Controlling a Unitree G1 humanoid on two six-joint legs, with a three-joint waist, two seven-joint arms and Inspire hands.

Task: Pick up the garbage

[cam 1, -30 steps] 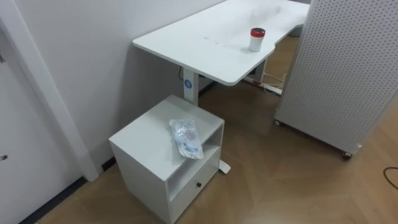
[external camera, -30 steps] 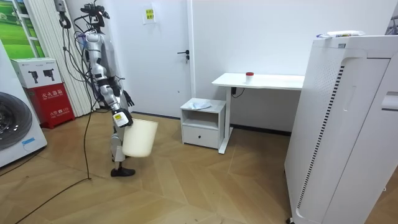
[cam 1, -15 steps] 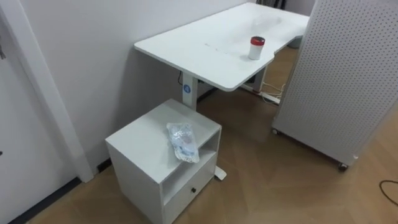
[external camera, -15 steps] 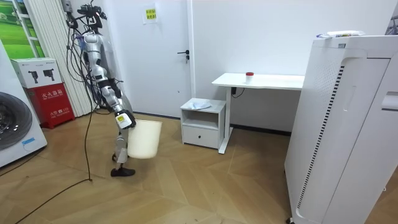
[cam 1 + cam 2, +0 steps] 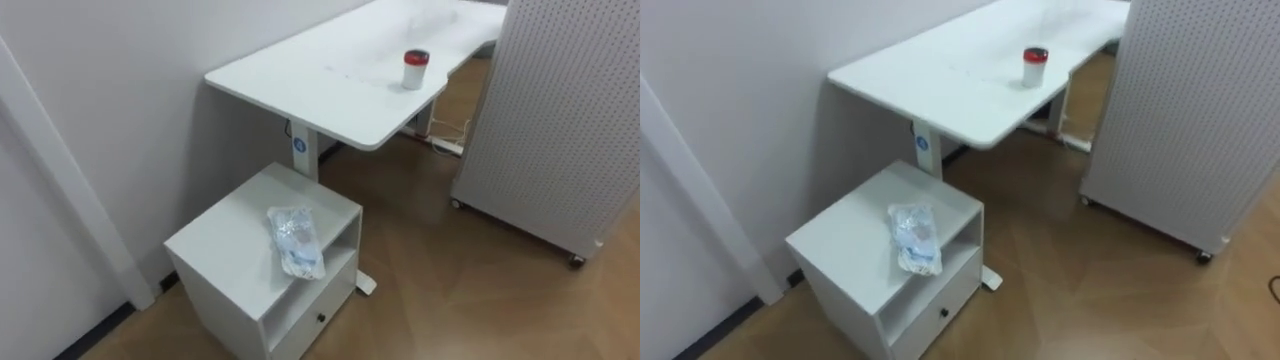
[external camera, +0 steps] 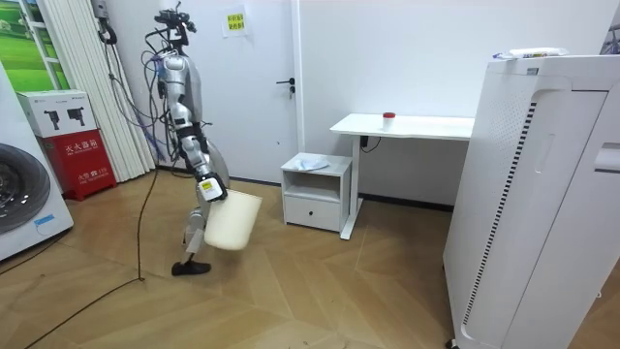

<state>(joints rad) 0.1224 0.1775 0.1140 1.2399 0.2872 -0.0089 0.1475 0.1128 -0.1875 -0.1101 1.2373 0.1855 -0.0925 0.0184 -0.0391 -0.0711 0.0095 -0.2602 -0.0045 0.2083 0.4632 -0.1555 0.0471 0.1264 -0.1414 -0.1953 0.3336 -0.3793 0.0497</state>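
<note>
The robot stood on the wood floor [image 6: 291, 291] at the room view's left of a low white cabinet [image 5: 225, 255], facing it and well apart from it. By its body, the right hand [image 6: 210, 189] was at the rim of a cream bin [image 6: 231, 221], which hung tilted beside its legs; the fingers were closed on the rim. The garbage, a crumpled clear plastic bag [image 5: 297, 240], lay on the cabinet top near the front edge, above the open shelf, apart from both hand and bin. A drawer with a small dark knob [image 5: 320, 318] sat below the shelf. Behind the cabinet stood a white desk [image 5: 320, 85] against the wall. On the desk, near its front edge, a small white jar with a red lid [image 5: 414, 69] stood upright. To the right, a white perforated panel [image 5: 560, 110] stood on castors.
</note>
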